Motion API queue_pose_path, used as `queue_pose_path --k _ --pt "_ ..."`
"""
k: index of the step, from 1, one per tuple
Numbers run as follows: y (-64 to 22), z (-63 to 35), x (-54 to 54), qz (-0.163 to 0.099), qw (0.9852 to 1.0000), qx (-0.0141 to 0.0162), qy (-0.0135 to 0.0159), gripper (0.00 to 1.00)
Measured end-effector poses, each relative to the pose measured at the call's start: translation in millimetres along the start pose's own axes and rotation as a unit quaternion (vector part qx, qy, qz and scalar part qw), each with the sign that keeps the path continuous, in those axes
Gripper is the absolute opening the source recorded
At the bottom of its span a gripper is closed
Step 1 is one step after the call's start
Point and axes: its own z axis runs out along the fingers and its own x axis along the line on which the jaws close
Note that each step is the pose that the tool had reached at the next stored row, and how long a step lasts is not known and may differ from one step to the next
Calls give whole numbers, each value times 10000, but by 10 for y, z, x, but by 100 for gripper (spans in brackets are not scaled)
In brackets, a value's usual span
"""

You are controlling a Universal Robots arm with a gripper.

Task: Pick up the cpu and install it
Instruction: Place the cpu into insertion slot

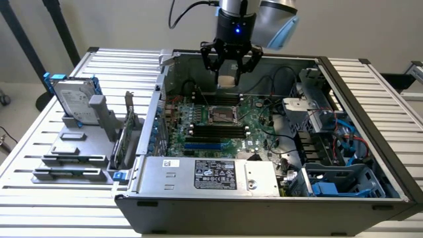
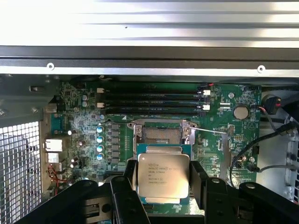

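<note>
Clamped on one cpu [image 2: 163,175] by the two black fingers [image 2: 202,184] of the single gripper [image 2: 163,182], jaws spread wide against its opposite edges. Held flat above the one open socket [image 2: 161,135], clear of it, inside the open computer case [image 1: 264,208]. On both sides of the socket, black memory slots [image 2: 152,99]. Outside the case, toward the exterior view's left, one hard drive [image 1: 73,101] upright on a grey holder [image 1: 73,148].
</note>
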Motion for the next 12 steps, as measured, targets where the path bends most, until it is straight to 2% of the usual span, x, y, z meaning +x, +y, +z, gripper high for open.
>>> queue_pose_path --k 2,6,9,12 --pt "-1 2 0 21 10000 -1 0 55" --pt "-1 15 -1 371 9993 -10 -7 55" --pt "-2 28 -1 640 9979 -18 -11 55" --pt "-2 42 -1 917 9958 -25 -16 55"
